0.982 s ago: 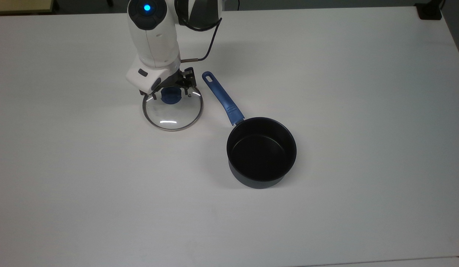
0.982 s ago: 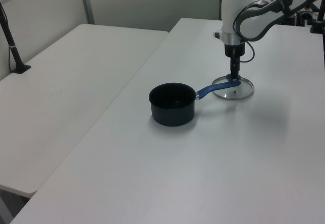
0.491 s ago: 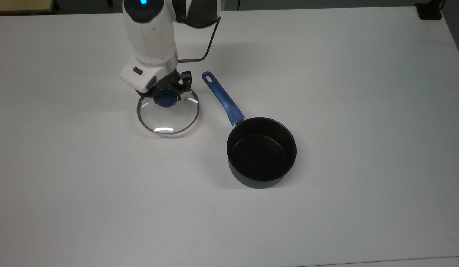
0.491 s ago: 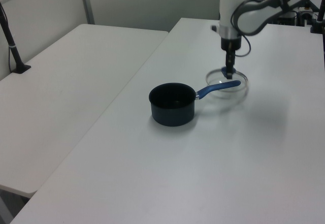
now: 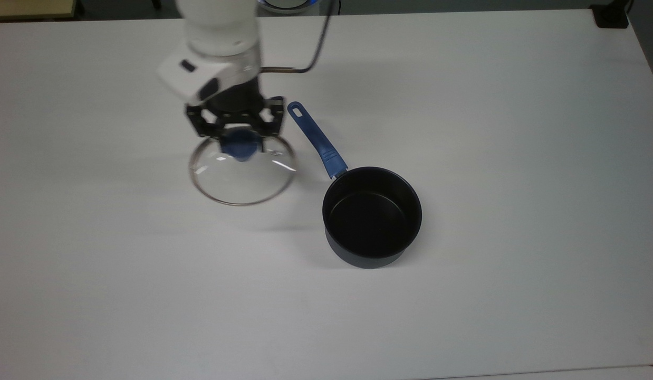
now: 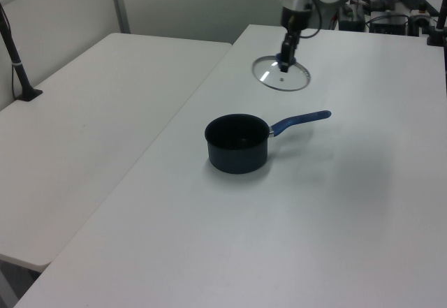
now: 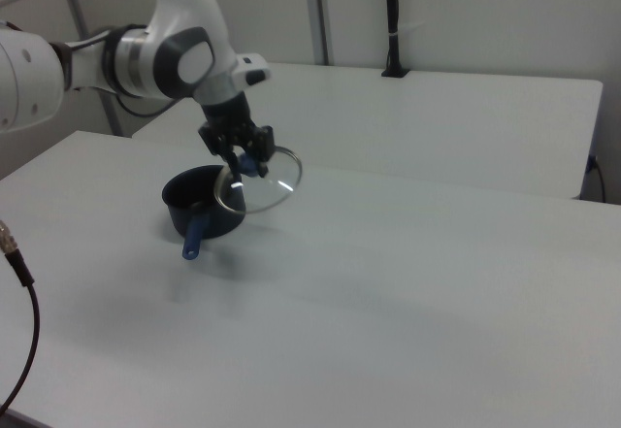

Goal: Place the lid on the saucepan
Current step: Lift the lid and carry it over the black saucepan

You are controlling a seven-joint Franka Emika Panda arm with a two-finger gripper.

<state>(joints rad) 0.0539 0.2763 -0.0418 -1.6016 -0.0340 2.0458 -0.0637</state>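
Top view, gripper [image 5: 241, 138] clamping lid [image 5: 242, 170] knob, lid hanging below, saucepan [image 5: 372, 216] apart.

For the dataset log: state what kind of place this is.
Likely a robotics lab or office: plain white tables, partition walls and a clamped black pole, with a saucepan and lid as props.

the saucepan [image 5: 372, 216] stands on the surface [image 5: 516, 158], its handle reaching toward the top view's upper left. the lid [image 5: 242, 170] hangs clear above the surface, to the top view's left of the handle and well apart from the pan's bowl. the claw [image 5: 237, 138] sits on top of the lid, clamped on its knob.
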